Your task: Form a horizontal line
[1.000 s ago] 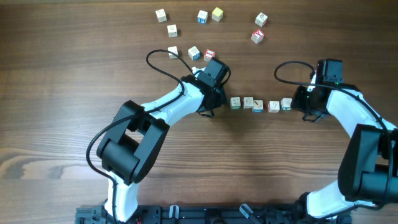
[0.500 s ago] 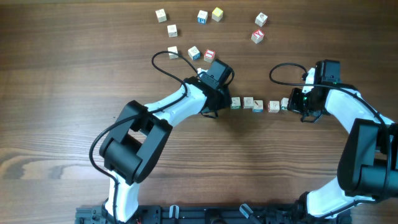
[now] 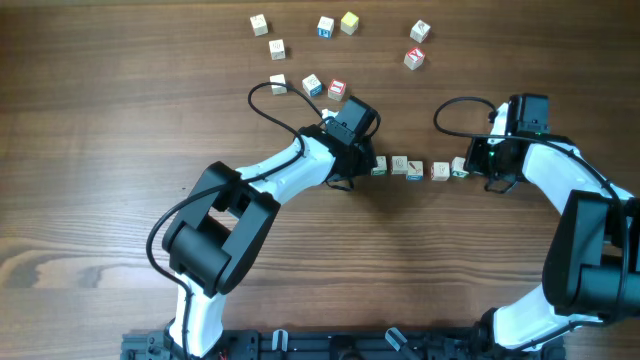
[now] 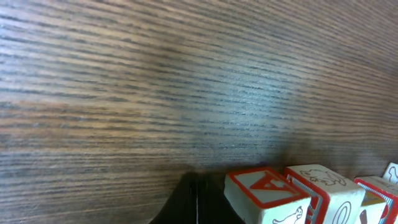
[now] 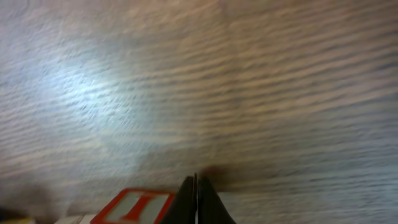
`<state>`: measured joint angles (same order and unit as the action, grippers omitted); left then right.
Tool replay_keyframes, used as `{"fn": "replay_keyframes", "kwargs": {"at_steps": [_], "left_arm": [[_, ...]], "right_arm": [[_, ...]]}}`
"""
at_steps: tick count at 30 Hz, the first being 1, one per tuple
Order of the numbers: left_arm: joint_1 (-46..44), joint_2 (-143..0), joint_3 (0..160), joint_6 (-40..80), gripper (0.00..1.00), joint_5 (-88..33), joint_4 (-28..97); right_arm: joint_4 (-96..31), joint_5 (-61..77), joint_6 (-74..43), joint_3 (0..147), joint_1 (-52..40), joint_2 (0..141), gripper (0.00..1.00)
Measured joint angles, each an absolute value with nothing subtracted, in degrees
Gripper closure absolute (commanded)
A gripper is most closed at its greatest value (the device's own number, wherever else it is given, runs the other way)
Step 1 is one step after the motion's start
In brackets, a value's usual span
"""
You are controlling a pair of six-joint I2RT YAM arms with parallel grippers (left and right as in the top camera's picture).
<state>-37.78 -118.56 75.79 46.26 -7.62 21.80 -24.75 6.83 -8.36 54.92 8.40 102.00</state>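
My left & right jaws, both pressed together, have closed in on the row [image 3: 414,169] ends; gaps remain, line not yet tight.

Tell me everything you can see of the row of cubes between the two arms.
The row of cubes lies on the wooden table, running left to right. They are small pale wooden cubes with coloured printed marks, some red-framed. The row is uneven, with small gaps. The shut left fingers and right fingers stand at its ends.

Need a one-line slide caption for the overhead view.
Shut left gripper and right gripper bracket the ends of a cube row on the wood table; loose cubes scattered beyond.
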Motion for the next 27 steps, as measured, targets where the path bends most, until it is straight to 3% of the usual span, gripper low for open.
{"fn": "replay_keyframes", "kwargs": {"at_steps": [27], "left_arm": [[-40.23,-118.96,75.79,46.26,0.94,-8.86,20.43]], "right_arm": [[-24.34,16.73,0.36,54.92,8.4,102.02,0.96]]}}
